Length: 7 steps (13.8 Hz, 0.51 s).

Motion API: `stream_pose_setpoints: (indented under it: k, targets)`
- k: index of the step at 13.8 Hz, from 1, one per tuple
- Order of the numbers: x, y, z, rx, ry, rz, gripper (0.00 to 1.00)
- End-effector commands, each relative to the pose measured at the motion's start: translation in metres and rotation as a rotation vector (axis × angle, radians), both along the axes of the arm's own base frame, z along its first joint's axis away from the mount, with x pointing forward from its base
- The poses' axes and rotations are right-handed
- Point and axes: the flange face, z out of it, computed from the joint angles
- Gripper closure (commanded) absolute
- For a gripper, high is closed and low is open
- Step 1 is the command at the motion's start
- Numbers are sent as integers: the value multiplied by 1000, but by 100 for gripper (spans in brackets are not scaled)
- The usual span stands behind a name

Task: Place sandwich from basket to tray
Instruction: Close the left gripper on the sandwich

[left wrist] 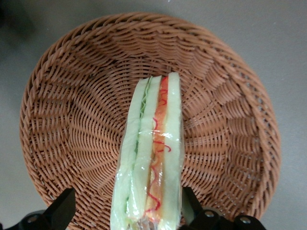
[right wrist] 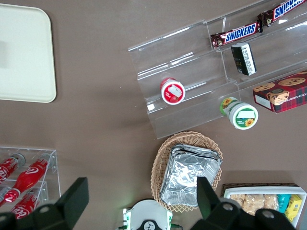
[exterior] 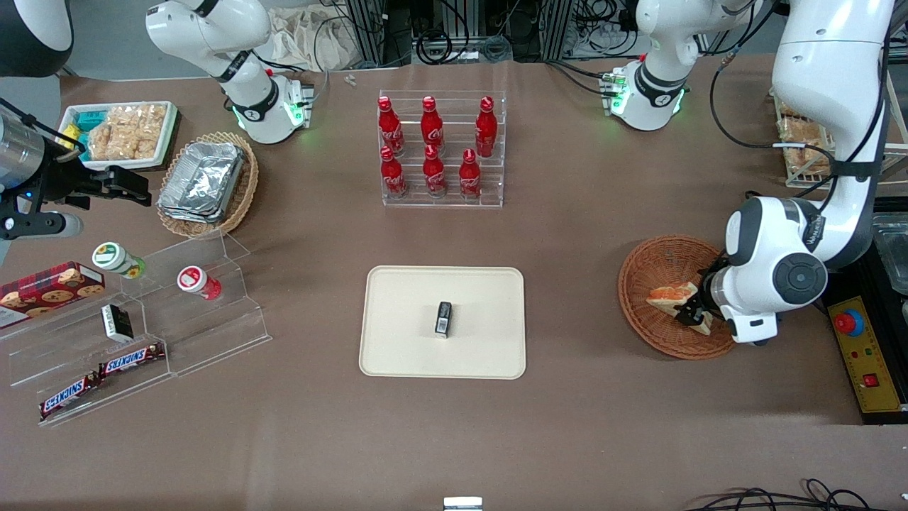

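Observation:
The sandwich (left wrist: 153, 158), a plastic-wrapped wedge of pale bread with an orange-red filling stripe, lies in the reddish-brown wicker basket (left wrist: 72, 120). My left gripper (left wrist: 127, 203) is above the basket and open, one finger on each side of the sandwich's end. In the wrist view one finger (left wrist: 189, 201) shows right beside the wrap; the other (left wrist: 64, 208) stands well apart from it. In the front view the sandwich (exterior: 670, 294) shows in the basket (exterior: 649, 266) next to the gripper (exterior: 691, 314). The cream tray (exterior: 397, 355) lies mid-table, toward the parked arm from the basket.
A small black object (exterior: 443, 318) stands on the tray. A clear rack of red bottles (exterior: 440, 149) is farther from the front camera than the tray. A yellow control box (exterior: 862, 355) lies beside the basket at the working arm's end of the table.

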Motion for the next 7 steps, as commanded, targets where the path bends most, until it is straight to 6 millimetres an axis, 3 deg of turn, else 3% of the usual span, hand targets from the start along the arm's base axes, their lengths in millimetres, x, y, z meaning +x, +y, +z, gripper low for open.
stream_pose_setpoints:
  k: [1,3,7]
  targets:
    - [-7,0,-8,15,-32,5,0]
    - [-4,3,-7,11,-49,12,3]
    - [1,0,-15,9,-87,77,60]
